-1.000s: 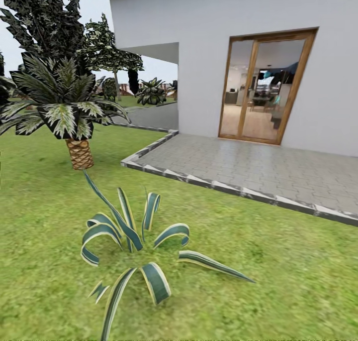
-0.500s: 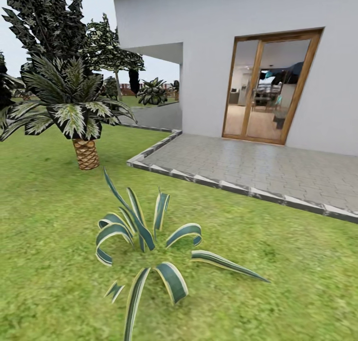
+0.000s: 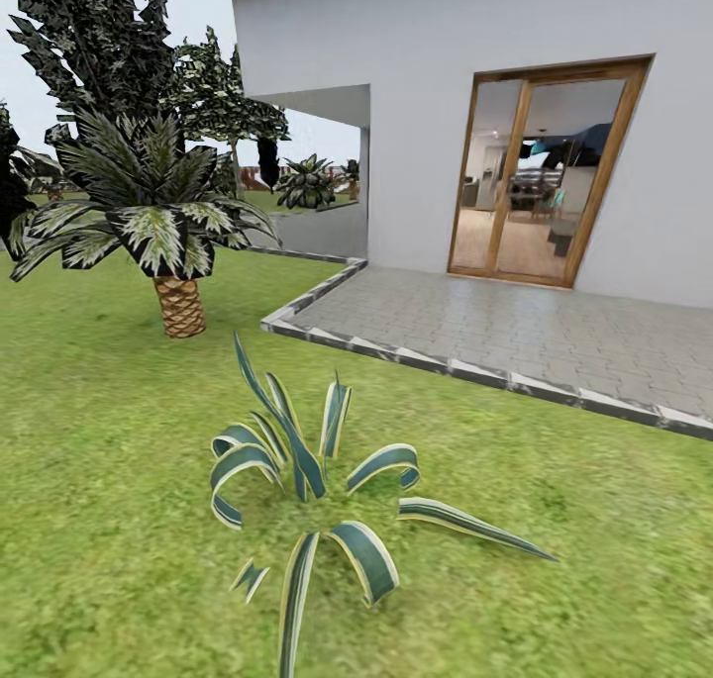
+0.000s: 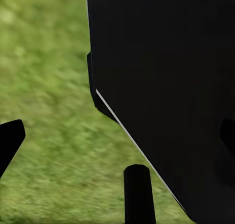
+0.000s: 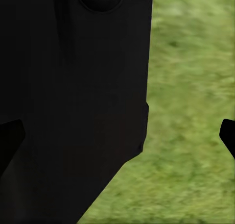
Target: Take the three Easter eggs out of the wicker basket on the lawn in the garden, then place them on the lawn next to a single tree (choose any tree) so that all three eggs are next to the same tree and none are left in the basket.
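Across the lawn from where I stand, a striped agave-like plant sprawls low in the grass, its blue-green leaves edged in cream and curling outward. Further back and to the left stands a short palm with a scaly brown trunk and variegated fronds; behind it rise darker, jagged-leaved trees. A grey paved patio with a pale stone kerb meets the grass on the right, running up to a white house wall and a wood-framed glass door — through the glass I can make out a lit room, nothing clearer.

From the left wrist view, mottled green grass lies below, half covered by a large black part of the robot's body. The left claw shows one dark fingertip at one edge and a sliver at the other, far apart, with nothing between them — open. The right wrist view is much the same: a black bulk over one side, grass on the other, and the right claw with its tips at opposite edges, spread and holding nothing.
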You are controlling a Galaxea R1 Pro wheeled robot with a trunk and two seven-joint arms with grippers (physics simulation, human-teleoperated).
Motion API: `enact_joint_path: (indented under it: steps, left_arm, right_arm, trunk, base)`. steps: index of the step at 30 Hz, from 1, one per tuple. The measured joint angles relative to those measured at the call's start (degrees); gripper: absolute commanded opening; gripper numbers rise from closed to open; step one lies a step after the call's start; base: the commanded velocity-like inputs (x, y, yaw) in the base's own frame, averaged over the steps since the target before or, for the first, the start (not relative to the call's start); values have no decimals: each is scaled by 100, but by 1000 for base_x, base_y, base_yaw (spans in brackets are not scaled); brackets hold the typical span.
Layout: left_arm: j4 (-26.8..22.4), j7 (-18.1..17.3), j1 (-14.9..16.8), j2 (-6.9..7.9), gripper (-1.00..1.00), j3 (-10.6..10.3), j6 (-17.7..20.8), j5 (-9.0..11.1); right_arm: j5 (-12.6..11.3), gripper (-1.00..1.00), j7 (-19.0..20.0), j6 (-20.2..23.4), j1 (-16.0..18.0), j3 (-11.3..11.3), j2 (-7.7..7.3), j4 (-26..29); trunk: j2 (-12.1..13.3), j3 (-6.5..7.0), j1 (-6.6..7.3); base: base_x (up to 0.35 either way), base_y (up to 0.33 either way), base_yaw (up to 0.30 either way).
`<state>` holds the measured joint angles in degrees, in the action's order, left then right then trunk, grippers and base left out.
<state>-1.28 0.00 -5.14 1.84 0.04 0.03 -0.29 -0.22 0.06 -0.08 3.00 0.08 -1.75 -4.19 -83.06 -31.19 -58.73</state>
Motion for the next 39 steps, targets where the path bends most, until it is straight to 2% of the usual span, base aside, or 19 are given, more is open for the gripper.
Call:
enact_joint_path:
  steps: [13, 22, 27, 33, 39]
  left_arm:
    - [0, 0, 0, 0, 100, -8, -3, -3]
    - [0, 0, 0, 0, 100, -4, -3, -3]
    - [0, 0, 0, 0, 100, -4, -3, -3]
    - [0, 0, 0, 0, 100, -4, -3, -3]
    - [0, 0, 0, 0, 100, -4, -3, -3]
  right_arm:
    - [4, 100, -13, 0, 0, 1, 7, 0]
    - [-26, 100, -22, 15, 0, -16, 9, -1]
    - [-6, 100, -22, 3, 0, -3, 5, 0]
    - [0, 100, -22, 1, 0, 0, 4, 0]
    - [-2, 100, -22, 0, 0, 0, 6, 0]
  trunk:
    - [0, 0, 0]
    - [0, 7, 0]
    - [0, 10, 0]
    - [0, 10, 0]
    - [0, 10, 0]
  base:
    - [0, 1, 5]
    - [0, 0, 206]
    - [0, 0, 47]
    - [0, 0, -22]
    - [0, 0, -240]
